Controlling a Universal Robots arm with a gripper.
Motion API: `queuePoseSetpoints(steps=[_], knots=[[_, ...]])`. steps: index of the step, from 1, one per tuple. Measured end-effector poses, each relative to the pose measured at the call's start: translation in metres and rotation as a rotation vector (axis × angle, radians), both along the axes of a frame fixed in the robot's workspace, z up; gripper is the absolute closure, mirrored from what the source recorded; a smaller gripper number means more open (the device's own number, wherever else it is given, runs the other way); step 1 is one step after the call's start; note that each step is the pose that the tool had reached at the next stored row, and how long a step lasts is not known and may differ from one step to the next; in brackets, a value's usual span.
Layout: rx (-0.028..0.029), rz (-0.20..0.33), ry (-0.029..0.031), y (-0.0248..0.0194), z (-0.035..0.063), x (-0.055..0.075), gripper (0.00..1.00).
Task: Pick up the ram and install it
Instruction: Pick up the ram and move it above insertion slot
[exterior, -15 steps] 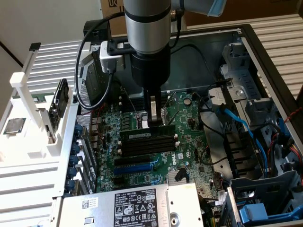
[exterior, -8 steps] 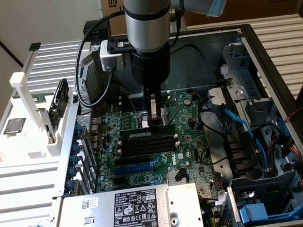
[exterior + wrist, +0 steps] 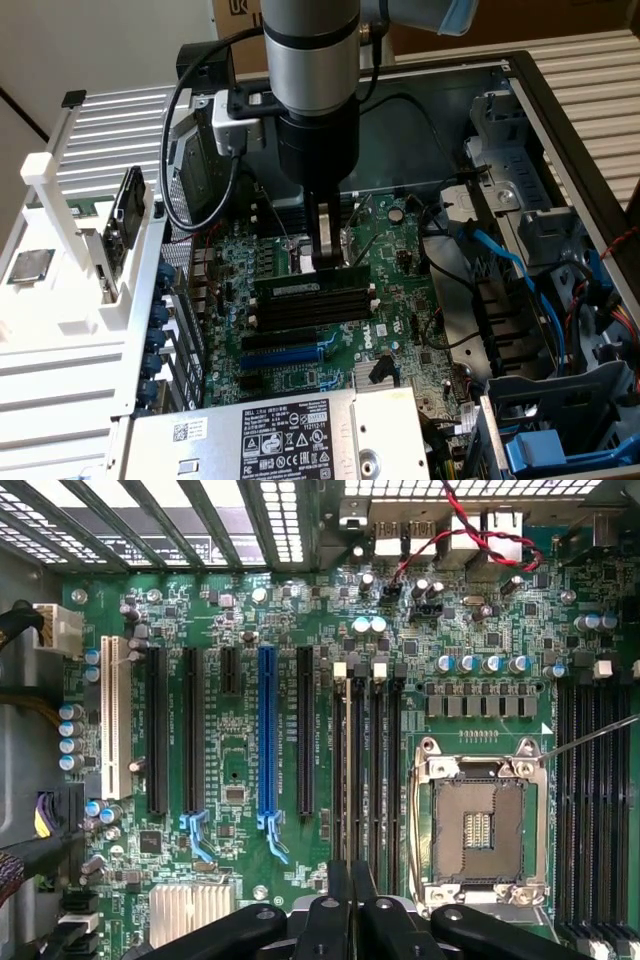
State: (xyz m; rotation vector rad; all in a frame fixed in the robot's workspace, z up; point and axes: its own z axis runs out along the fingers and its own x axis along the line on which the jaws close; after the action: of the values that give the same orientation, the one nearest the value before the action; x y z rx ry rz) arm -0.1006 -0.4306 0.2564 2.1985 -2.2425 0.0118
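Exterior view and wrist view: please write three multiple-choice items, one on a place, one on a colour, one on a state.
1. Where is the ram? A on the white rack; B at the black memory slots, under the pincer; C on the silver power supply.
2. Which colour has the long slot between black ones? A red; B yellow; C blue.
3. The processor socket is: A bare; B under a cooler; C under cables.
Key: B, the pincer grips it there; C, seen in the wrist view; A, its metal frame lies uncovered.
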Motion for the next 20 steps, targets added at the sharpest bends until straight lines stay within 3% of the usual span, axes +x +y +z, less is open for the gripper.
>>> queuePoseSetpoints(steps=[20], knots=[[0.0002,-0.009,-0.0004,0.0000,-0.0026,0.0000,0.88]])
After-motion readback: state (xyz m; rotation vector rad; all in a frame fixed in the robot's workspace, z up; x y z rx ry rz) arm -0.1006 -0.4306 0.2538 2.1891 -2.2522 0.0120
